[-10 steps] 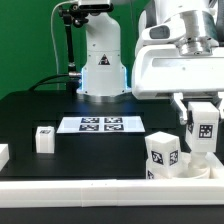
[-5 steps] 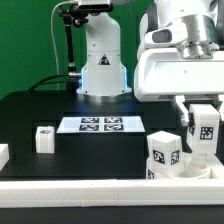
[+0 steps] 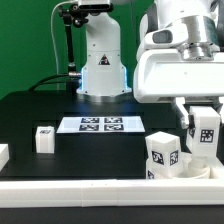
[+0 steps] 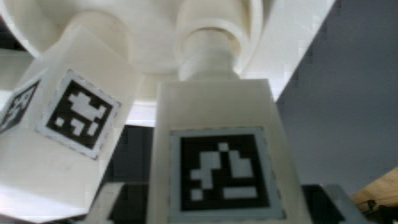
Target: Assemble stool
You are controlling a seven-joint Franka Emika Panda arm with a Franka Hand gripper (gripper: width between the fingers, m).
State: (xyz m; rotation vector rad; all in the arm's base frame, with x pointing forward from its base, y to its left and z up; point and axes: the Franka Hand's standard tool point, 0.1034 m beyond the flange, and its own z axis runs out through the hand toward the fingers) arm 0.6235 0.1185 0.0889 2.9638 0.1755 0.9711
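Two white blocky plastic stool legs with black-and-white square tags sit at the gripper [image 3: 203, 137]. The held leg [image 3: 204, 130] is clamped between the dark fingers, long axis upright, tag facing the exterior camera. The second leg [image 3: 163, 155] stands just beside the gripper, toward the exterior view's left and slightly lower.

Key relation, my judgement: the held leg's round peg [image 4: 210, 55] points away from the gripper along that long axis, toward a pale rounded body, probably the thick round white plastic seat [image 4: 294, 40]. The next move likely runs along or about that axis. Can't tell whether peg and seat are touching.

Both views show the peg and how close the two legs lie to each other. Only the exterior view shows a third small white leg [image 3: 43, 138] on the black surface [image 3: 30, 115], well apart from the gripper, past the marker board [image 3: 100, 124]. There the long white border rail [image 3: 80, 195] hides the seat's lower part.
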